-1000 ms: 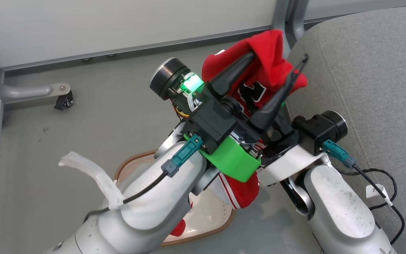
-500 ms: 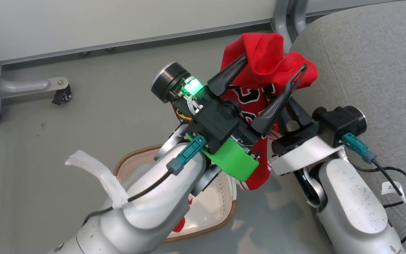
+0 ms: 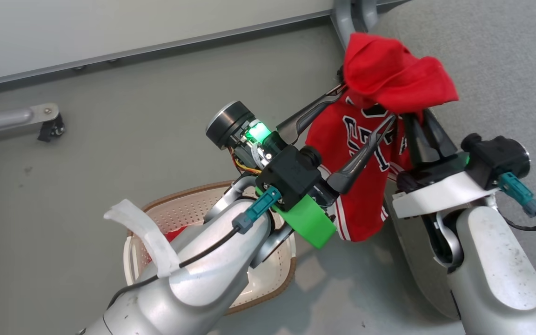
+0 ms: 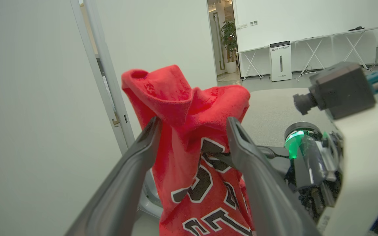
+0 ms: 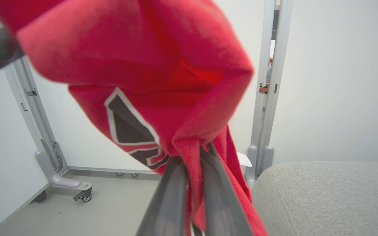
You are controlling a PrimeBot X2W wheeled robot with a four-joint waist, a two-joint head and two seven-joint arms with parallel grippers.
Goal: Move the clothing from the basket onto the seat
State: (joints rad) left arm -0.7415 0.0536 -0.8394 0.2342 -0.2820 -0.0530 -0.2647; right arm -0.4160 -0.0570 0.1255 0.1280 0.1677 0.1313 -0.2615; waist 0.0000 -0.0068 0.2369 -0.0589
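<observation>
In the head view the basket (image 3: pixel 175 211) sits on the floor at seven o'clock with a scrap of red cloth (image 3: pixel 175 232) showing inside it. Toward one o'clock the left gripper (image 3: pixel 366 103) is spread wide, its fingers on either side of the hanging numbered jersey (image 3: pixel 365 195) without pinching it. At two o'clock the right gripper (image 3: pixel 419 128) is clamped tight on the jersey's bunched top, holding it in the air beside the edge of the grey seat (image 3: pixel 505 70), which spreads toward three o'clock.
</observation>
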